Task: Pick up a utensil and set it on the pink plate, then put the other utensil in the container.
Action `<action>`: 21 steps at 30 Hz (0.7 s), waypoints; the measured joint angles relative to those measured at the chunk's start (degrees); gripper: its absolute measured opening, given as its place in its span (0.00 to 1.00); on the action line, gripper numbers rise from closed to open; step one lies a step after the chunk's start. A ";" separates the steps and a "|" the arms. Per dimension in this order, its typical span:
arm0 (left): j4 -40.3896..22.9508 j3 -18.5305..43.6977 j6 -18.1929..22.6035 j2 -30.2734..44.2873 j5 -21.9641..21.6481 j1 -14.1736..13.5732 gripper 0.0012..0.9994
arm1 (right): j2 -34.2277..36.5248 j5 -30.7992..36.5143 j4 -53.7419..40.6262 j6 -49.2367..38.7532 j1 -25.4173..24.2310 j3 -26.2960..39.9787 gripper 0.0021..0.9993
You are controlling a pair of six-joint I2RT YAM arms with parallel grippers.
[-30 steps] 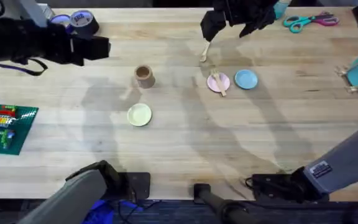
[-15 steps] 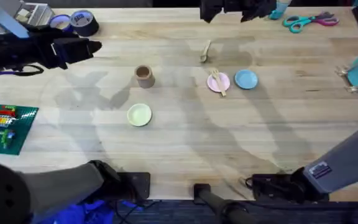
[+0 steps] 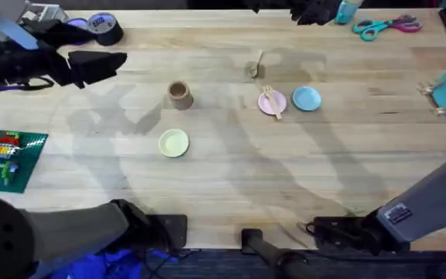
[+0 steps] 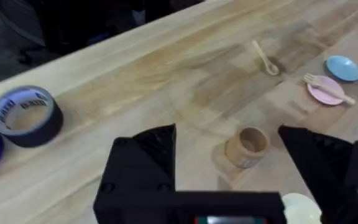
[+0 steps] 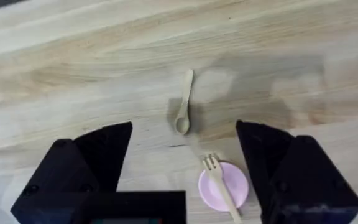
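Wooden desk (image 3: 231,178) carries everything, with lots of bare room across the near half. Left claw (image 4: 229,155) gapes wide, empty, held over the far-left side by the tape rolls. Right claw (image 5: 182,162) is also wide and empty – a second ago it hung near the spoon (image 3: 255,65), now it has lifted off toward the far edge, spoon left lying flat. Fork (image 3: 271,102) already rests on the pink plate (image 3: 272,103) (blue plate (image 3: 307,98) just beside). Judgement – first step done, spoon transfer not started; open lane from spoon to container.
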 joint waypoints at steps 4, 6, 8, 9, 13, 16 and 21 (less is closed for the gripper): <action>2.75 0.00 0.64 0.02 0.07 0.00 0.99 | 0.00 0.03 0.18 2.11 0.00 0.02 1.00; 2.84 0.00 0.83 0.00 0.12 0.00 0.99 | 0.00 0.02 0.25 2.59 0.00 0.02 1.00; 2.85 0.00 0.88 0.00 0.14 0.00 0.99 | 0.00 0.01 0.87 2.88 0.00 0.02 1.00; 2.84 0.00 0.88 0.00 0.14 0.00 0.99 | 0.01 0.00 1.77 2.95 0.00 0.03 1.00; 2.85 0.00 0.88 0.02 0.14 0.00 0.99 | 0.07 -0.01 3.09 3.75 0.00 0.21 1.00; 2.85 0.00 0.88 0.01 0.14 0.00 0.99 | 0.94 0.01 2.05 5.34 0.00 1.41 1.00; 2.85 0.00 0.88 0.00 0.14 0.00 0.99 | 5.07 -0.01 -0.41 6.69 0.00 5.88 1.00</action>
